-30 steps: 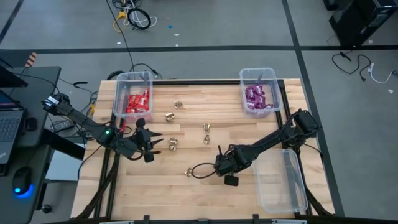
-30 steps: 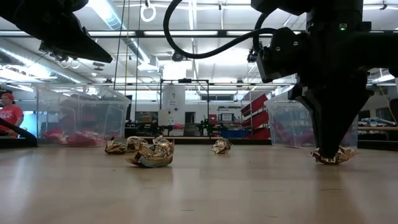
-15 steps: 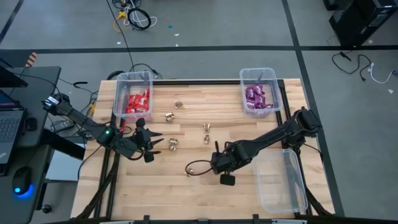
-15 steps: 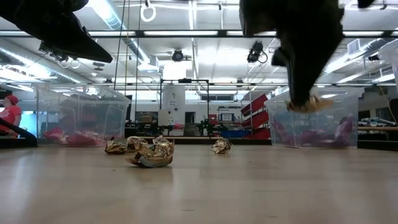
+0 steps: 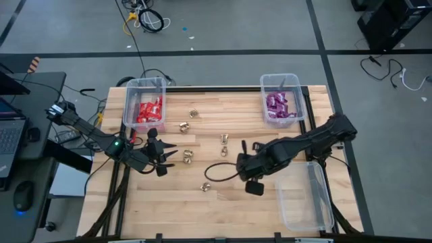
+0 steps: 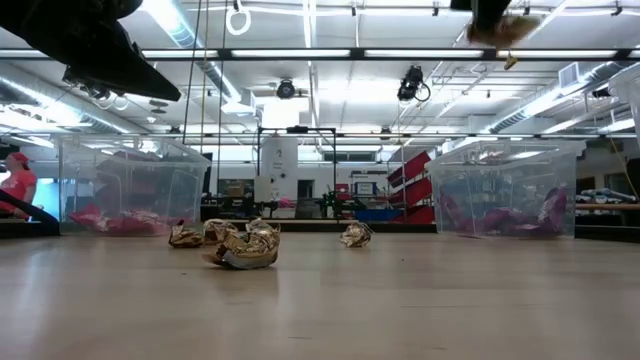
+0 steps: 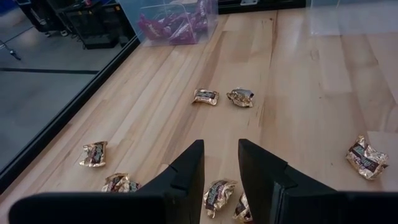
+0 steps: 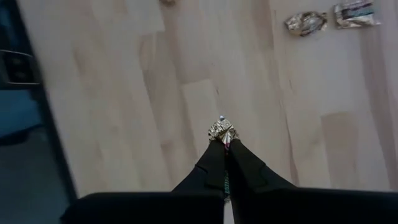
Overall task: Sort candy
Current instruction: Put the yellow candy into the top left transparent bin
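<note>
While the right gripper (image 8: 225,140) hangs above mid-table with its fingers clamped on a gold candy (image 8: 222,132) jutting from their tips, the empty bin (image 5: 304,196) lies just to its right, likely the drop spot. Farther off, the left gripper (image 7: 221,168) hovers, fingers apart, over loose gold pieces (image 7: 217,193), near the red bin (image 5: 144,104).

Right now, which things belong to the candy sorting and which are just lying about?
Job:
gold candies loose on the table
gold piece pinched in the right gripper
red packets
purple packets
empty bin

Lying about:
floor cables
laptop
</note>
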Action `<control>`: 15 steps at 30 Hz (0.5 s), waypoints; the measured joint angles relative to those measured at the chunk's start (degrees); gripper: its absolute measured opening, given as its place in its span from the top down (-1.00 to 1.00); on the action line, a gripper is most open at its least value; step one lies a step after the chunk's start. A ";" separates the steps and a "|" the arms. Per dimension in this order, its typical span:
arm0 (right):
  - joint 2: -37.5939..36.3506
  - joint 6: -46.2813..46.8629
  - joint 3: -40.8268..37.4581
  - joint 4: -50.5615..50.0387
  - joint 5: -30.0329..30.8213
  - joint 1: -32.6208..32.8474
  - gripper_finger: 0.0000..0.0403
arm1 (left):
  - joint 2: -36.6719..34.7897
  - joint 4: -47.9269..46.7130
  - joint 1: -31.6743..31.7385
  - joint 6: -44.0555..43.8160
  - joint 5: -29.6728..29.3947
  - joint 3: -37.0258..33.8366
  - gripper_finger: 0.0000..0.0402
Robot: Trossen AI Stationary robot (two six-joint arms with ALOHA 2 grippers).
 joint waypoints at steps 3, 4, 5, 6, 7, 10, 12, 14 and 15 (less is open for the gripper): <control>-3.39 2.25 0.14 -0.80 0.02 0.80 1.00 | 0.00 -0.04 0.00 0.00 0.00 0.00 0.49; -4.53 3.52 0.14 -1.41 0.02 1.12 1.00 | 0.00 -0.07 0.00 -0.02 0.00 0.00 0.49; -5.73 5.16 0.14 -2.19 0.02 1.54 1.00 | 0.00 -0.05 0.00 -0.02 0.00 0.00 0.49; -6.95 7.07 0.14 -3.25 0.09 2.02 1.00 | 0.00 -0.04 0.02 -0.02 0.00 0.00 0.49; -8.09 9.07 0.14 -4.57 0.36 2.59 1.00 | 0.00 -0.04 0.01 -0.02 0.00 0.00 0.49; -10.84 15.96 0.14 -9.22 2.14 4.77 1.00 | 0.00 -0.04 0.01 -0.04 0.00 0.00 0.49; -12.20 21.40 0.14 -13.05 2.94 6.37 1.00 | 0.00 -0.02 0.02 -0.04 0.00 0.00 0.49; -13.32 26.40 0.14 -15.79 2.99 7.99 1.00 | 0.00 0.00 0.02 -0.04 0.00 0.00 0.49; -13.78 28.17 -0.06 -15.96 3.03 8.79 1.00 | 0.00 0.00 0.02 -0.04 0.00 0.00 0.49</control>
